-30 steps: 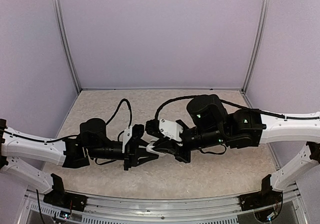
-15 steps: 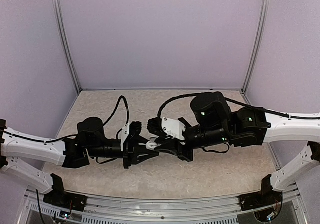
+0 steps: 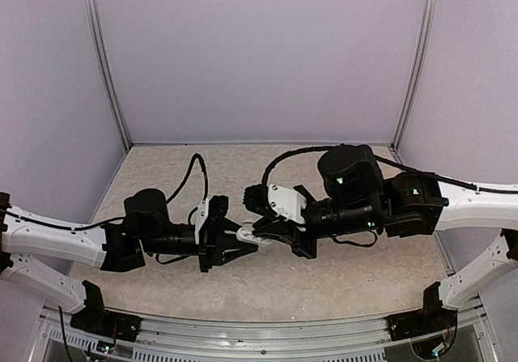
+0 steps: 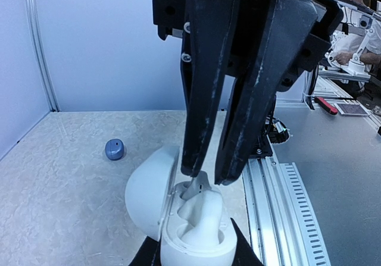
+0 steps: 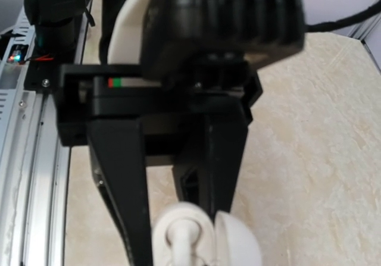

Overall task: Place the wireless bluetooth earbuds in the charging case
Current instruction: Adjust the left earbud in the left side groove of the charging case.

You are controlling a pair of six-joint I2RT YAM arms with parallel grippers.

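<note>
The left tool [image 3: 237, 244] is clenching an open white oval plastic charging case [image 4: 178, 224] above the speckled beige bench [image 4: 59, 182]. The right tool [image 4: 205, 175], nearly closed, is pinching a small white earbud [image 4: 198, 187] at the case's recess. A small blue-grey rounded case [image 4: 114, 149] is lying on the bench, well apart.

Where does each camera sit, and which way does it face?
Top external: above and behind the bases, looking down on the table; left gripper meets right gripper.
Left wrist: looks past its own fingers at the charging case and white earbud.
Right wrist: faces the left gripper over the case; own fingers unclear.
Both wrist views share the case.
</note>
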